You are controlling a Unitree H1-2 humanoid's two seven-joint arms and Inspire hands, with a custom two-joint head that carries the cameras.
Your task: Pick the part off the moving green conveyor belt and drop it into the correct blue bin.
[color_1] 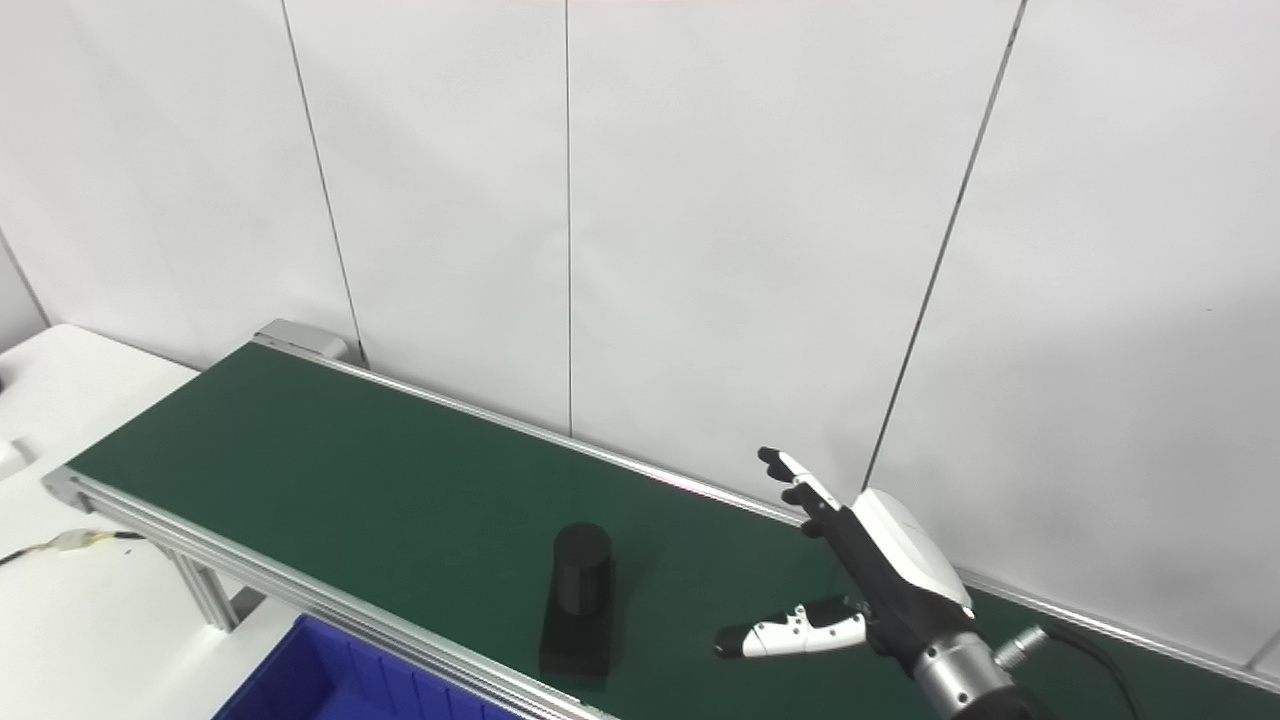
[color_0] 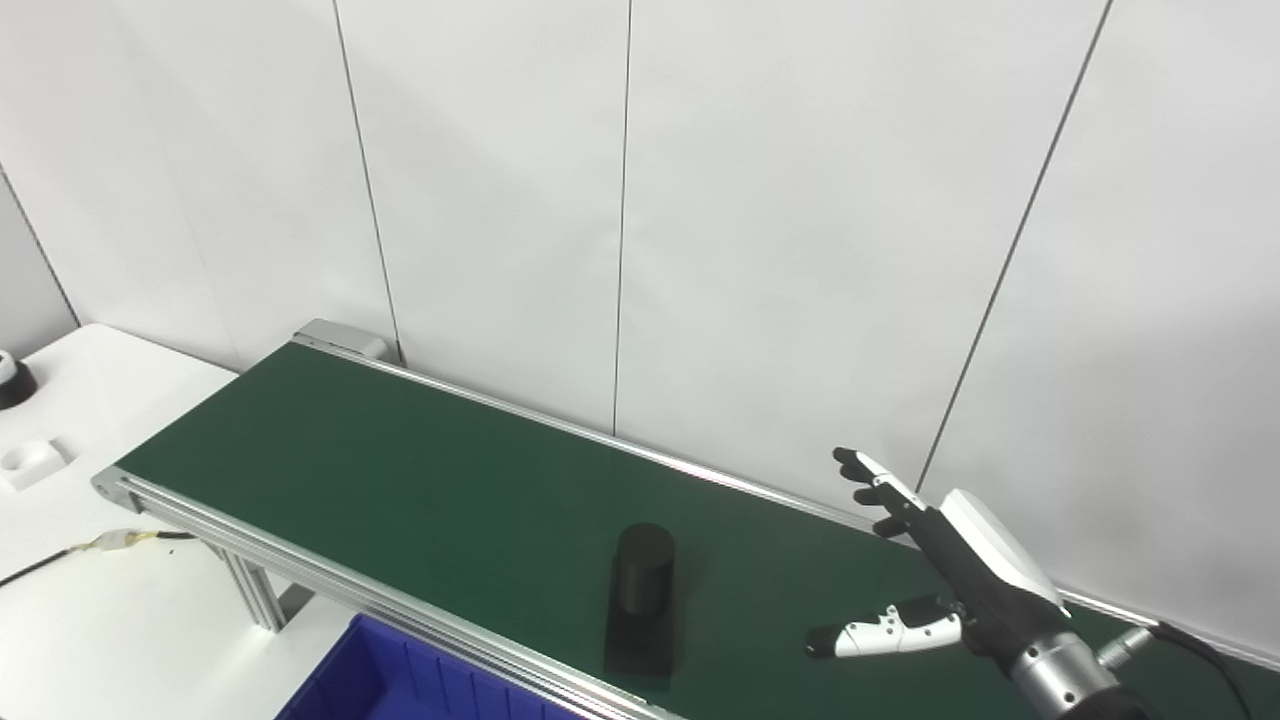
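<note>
Blue bin [color_0: 400,675] sits nearest, below the belt's edge. Right hand [color_0: 950,570] hovers over the green belt [color_0: 400,470], fingers spread and empty, near the upright black cylinder [color_0: 643,570].

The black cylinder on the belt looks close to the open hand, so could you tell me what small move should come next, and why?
Probably slide the right hand leftward toward the black cylinder. The hand is open above the green belt, thumb apart from the fingers, with a clear gap to the upright cylinder, so nothing is grasped yet.
</note>
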